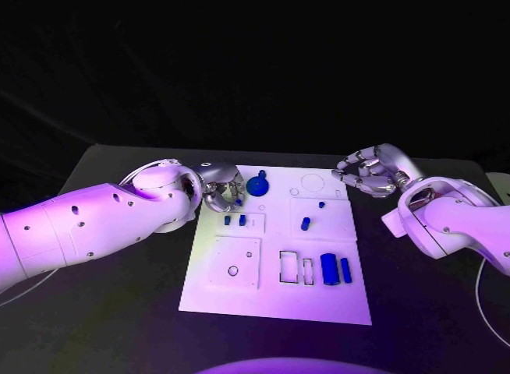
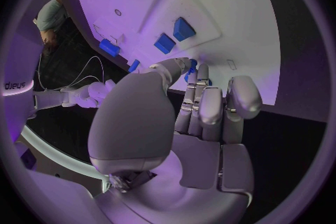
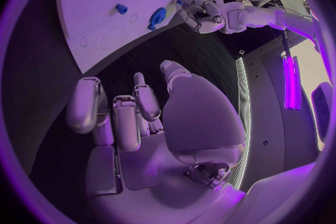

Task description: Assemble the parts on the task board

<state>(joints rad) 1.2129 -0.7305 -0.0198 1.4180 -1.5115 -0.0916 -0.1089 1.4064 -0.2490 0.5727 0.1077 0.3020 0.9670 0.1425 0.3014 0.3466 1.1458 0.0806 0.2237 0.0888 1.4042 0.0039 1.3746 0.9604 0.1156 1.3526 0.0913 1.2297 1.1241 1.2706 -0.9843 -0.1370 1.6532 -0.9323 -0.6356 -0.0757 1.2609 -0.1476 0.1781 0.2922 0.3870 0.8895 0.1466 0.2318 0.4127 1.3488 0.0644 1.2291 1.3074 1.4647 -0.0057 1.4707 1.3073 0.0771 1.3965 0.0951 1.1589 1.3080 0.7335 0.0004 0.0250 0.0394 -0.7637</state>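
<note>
Reaching left hand [image 1: 221, 194] toward small parts [image 1: 235, 220] on task board [image 1: 275, 300] | fingers curled, grasp unclear | right hand [image 1: 370, 173] idle, fingers curled empty | next: pinch one part.

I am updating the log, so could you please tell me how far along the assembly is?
Early stage, it seems. Nothing clearly looks finished: two blue bars lie loose beside empty rectangular slots on the task board. The left robot hand is at the board's far edge, by a small blue part. The right robot hand holds nothing, off the board.
</note>
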